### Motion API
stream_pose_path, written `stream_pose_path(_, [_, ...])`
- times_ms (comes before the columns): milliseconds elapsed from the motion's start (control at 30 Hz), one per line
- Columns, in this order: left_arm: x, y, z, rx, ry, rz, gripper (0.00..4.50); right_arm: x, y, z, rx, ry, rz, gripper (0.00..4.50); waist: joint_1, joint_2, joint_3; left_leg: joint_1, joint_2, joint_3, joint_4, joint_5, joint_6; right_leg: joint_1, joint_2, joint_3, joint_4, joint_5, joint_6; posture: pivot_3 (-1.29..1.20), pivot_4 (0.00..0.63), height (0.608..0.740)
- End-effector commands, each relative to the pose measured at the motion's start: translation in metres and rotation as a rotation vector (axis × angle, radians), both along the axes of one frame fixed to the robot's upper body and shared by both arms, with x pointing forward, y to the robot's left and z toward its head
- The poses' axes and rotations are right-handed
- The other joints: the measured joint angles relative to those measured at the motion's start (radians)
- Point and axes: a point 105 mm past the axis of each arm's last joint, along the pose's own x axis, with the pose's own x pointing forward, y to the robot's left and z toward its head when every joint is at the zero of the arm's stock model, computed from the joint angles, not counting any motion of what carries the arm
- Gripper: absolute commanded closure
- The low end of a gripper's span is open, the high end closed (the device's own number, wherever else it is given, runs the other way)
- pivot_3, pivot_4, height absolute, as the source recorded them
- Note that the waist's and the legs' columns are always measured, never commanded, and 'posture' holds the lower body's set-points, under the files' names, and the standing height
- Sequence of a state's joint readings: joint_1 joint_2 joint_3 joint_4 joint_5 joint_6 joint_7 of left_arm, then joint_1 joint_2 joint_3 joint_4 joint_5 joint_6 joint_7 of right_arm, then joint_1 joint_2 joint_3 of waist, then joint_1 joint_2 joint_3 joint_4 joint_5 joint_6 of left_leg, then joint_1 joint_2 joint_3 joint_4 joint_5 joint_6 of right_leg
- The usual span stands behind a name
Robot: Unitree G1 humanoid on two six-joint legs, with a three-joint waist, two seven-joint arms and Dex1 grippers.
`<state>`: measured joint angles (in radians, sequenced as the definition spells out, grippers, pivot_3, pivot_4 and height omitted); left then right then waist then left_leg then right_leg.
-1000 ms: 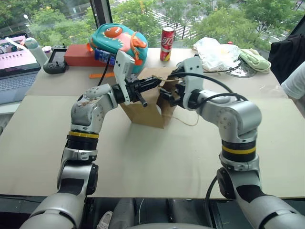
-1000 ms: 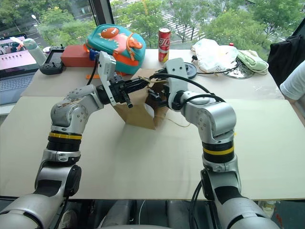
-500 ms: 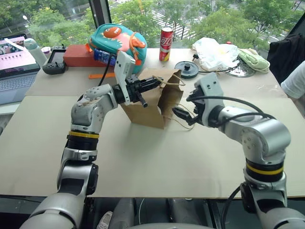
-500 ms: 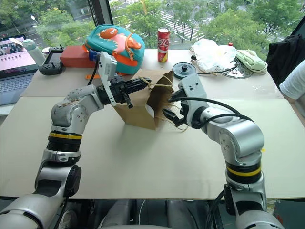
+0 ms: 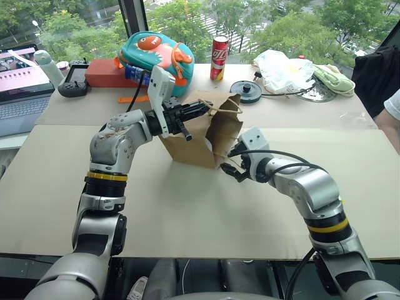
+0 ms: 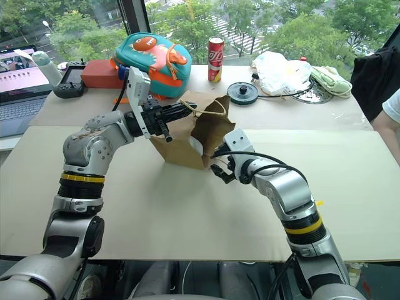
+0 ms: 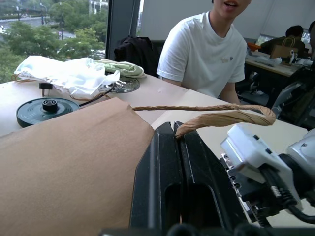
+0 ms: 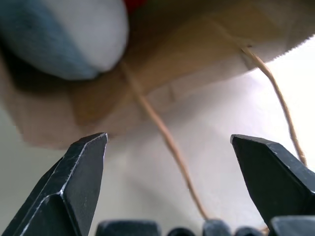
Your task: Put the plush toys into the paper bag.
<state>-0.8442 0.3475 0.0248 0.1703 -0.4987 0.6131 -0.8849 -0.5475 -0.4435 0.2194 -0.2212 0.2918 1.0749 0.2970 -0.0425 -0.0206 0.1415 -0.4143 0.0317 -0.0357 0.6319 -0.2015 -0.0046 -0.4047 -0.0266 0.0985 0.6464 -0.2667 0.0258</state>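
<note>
1. Left end effector (image 5: 199,111): fingers pressed together, clamped on a twisted cord handle (image 7: 216,114) of the paper bag (image 5: 206,134), pinned right at the fingertips (clearest in the left wrist view).
2. Paper bag: brown kraft, lying on its side on the counter (image 5: 187,206), top edge lifted by the left end effector, mouth facing the right end effector.
3. Right end effector (image 5: 235,164): fingers spread wide apart, only a loose cord handle between them, low over the counter just beside the bag's mouth.
4. Straight ahead of the right end effector, inside the bag: round grey-blue plush toy (image 8: 64,37) with a white patch; a sliver of red (image 8: 134,4) just beyond it (too little showing to name it).
5. Between the right end effector's fingers (image 8: 74,182): loose second cord handle (image 8: 167,137) trailing from the bag's edge across the counter.
6. Beyond the left end effector, well apart at the counter's far edge: teal-and-orange fish backpack (image 5: 156,53), red can (image 5: 219,57), black round disc (image 5: 245,90), white plastic bag (image 5: 284,69).
7. Past the left end effector's fingertips in its wrist view: a person in a white T-shirt (image 7: 206,54) seated at the counter.
</note>
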Motion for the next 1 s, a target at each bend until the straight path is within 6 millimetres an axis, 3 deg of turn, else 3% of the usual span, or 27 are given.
stream_pose_path(33, [-0.006,-0.001,0.013,-0.015,-0.053,-0.013,4.5,0.009,0.001,0.0,0.002,-0.036,0.019,0.03,0.0,0.0,0.0,0.0,0.0,0.0,0.0,0.0,0.0,0.0,0.0,0.0,0.0,0.0,0.0,0.0,0.15,0.739])
stream_pose_path(133, [-0.006,0.0,0.013,-0.015,-0.053,-0.011,4.5,0.011,-0.001,-0.01,0.007,-0.006,0.017,0.03,-0.002,0.0,0.0,0.0,0.0,0.0,0.0,0.0,0.0,0.0,0.0,0.0,0.0,0.0,0.0,0.0,0.15,0.739])
stream_pose_path(233, [-0.006,0.002,0.013,-0.015,-0.052,-0.003,4.5,0.01,-0.003,-0.017,0.01,0.003,0.013,0.79,-0.003,0.0,0.0,0.001,0.0,0.0,0.0,0.0,0.0,0.0,0.0,0.0,0.001,0.0,0.0,0.0,0.15,0.739])
stream_pose_path(600, [-0.006,0.003,0.012,-0.013,-0.05,0.002,4.5,0.007,-0.003,-0.015,0.035,-0.003,-0.006,4.45,-0.002,0.0,0.0,0.002,0.0,0.0,0.0,0.0,0.0,0.001,0.0,0.0,0.001,0.0,0.0,0.0,0.15,0.739])
stream_pose_path(833, [-0.005,0.002,0.012,-0.013,-0.054,0.0,4.5,0.004,-0.01,0.0,0.085,-0.048,-0.045,4.45,-0.001,0.0,0.0,0.001,0.0,0.0,0.0,0.0,0.0,0.001,0.0,0.0,0.001,0.0,0.0,0.0,0.15,0.739])
stream_pose_path(1000, [-0.004,0.001,0.014,-0.026,-0.054,0.002,4.5,0.001,-0.014,0.04,0.148,-0.159,-0.078,4.45,0.0,0.0,0.0,0.001,0.0,0.0,0.0,0.0,0.0,0.001,0.0,0.0,0.001,0.0,0.0,0.0,0.15,0.739])
